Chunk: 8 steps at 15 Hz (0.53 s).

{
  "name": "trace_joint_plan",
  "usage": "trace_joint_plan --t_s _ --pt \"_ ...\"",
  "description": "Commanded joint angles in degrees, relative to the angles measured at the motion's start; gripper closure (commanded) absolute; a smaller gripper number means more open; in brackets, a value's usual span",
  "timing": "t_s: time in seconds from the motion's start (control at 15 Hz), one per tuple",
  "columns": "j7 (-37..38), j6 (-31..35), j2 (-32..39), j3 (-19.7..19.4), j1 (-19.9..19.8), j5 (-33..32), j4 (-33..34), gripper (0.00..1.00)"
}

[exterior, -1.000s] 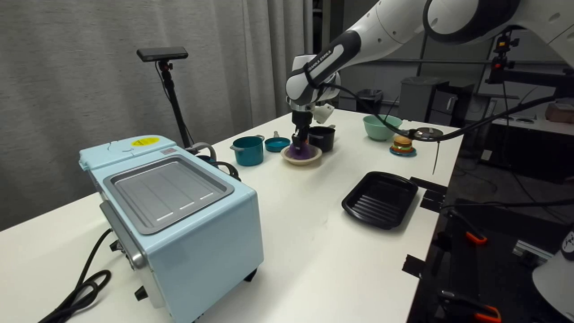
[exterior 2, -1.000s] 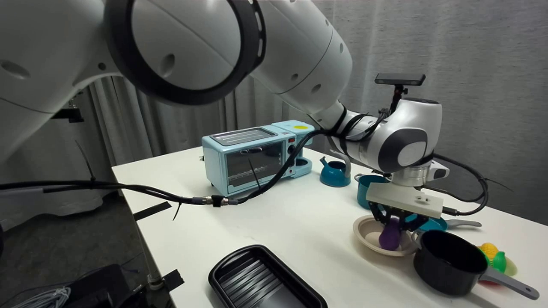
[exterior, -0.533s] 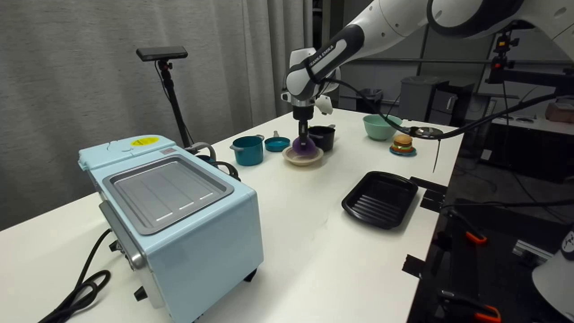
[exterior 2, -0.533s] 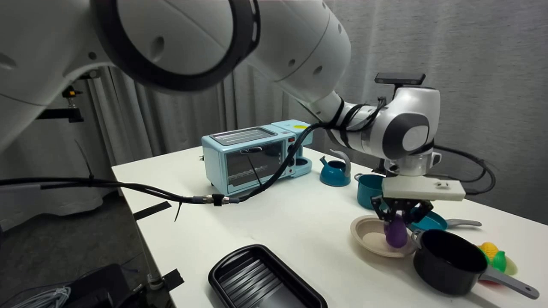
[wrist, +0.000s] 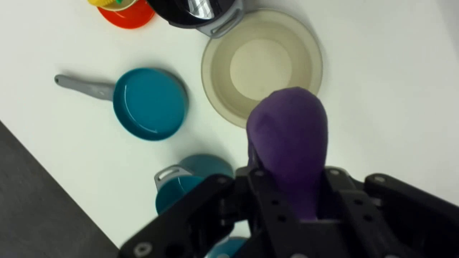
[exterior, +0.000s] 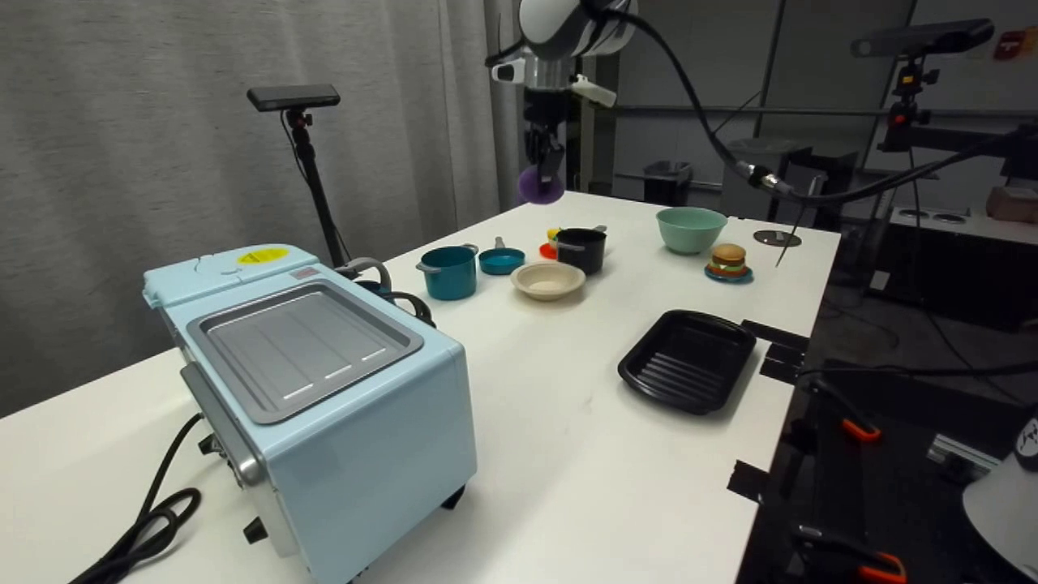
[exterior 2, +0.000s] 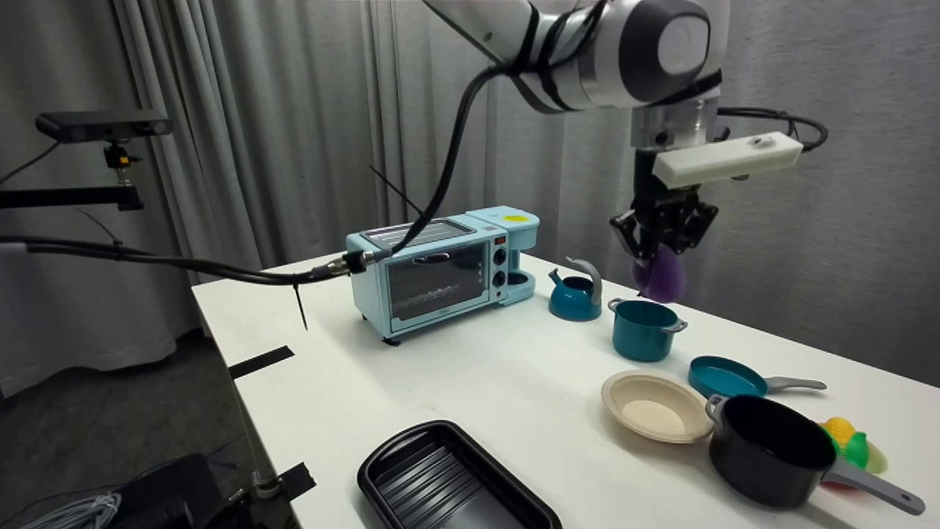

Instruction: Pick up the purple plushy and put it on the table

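The purple plushy (exterior: 539, 186) is a rounded soft toy, also in view in an exterior view (exterior 2: 667, 278) and in the wrist view (wrist: 288, 125). My gripper (wrist: 296, 172) is shut on it, with a finger on each side; its rounded end sticks out past the fingertips. In both exterior views the gripper (exterior: 545, 154) (exterior 2: 659, 246) holds it high in the air. The white table (exterior: 551, 422) (exterior 2: 470, 389) lies below. The beige bowl-like plate (exterior: 547, 280) (exterior 2: 656, 408) (wrist: 261, 68) on the table is empty.
Near the plate stand a black pot (exterior 2: 771, 448), a teal pan (exterior 2: 727, 376) and a teal pot (exterior 2: 642, 330). A black ridged tray (exterior: 689, 361), a green bowl (exterior: 691, 229), a toy burger (exterior: 727, 261) and a light-blue toaster oven (exterior: 365, 438) are also on the table.
My gripper has risen well above the table with the plushy, lifting it out of the beige plate. The plate and the other things have stayed in place.
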Motion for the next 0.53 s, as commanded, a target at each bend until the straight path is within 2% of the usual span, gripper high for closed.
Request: trace_joint_plan --t_s 0.0,0.13,0.27,0.47 --pt "-8.50 -5.90 -11.32 1.27 -0.28 8.87 -5.34 0.94" --pt "-11.84 -11.56 -16.40 1.37 0.19 16.75 -6.05 0.94" --pt "-11.55 -18.23 -21.38 0.44 1.53 23.89 -6.83 0.94" --pt "-3.85 -21.08 -29.53 -0.64 5.87 28.99 -11.72 0.94"
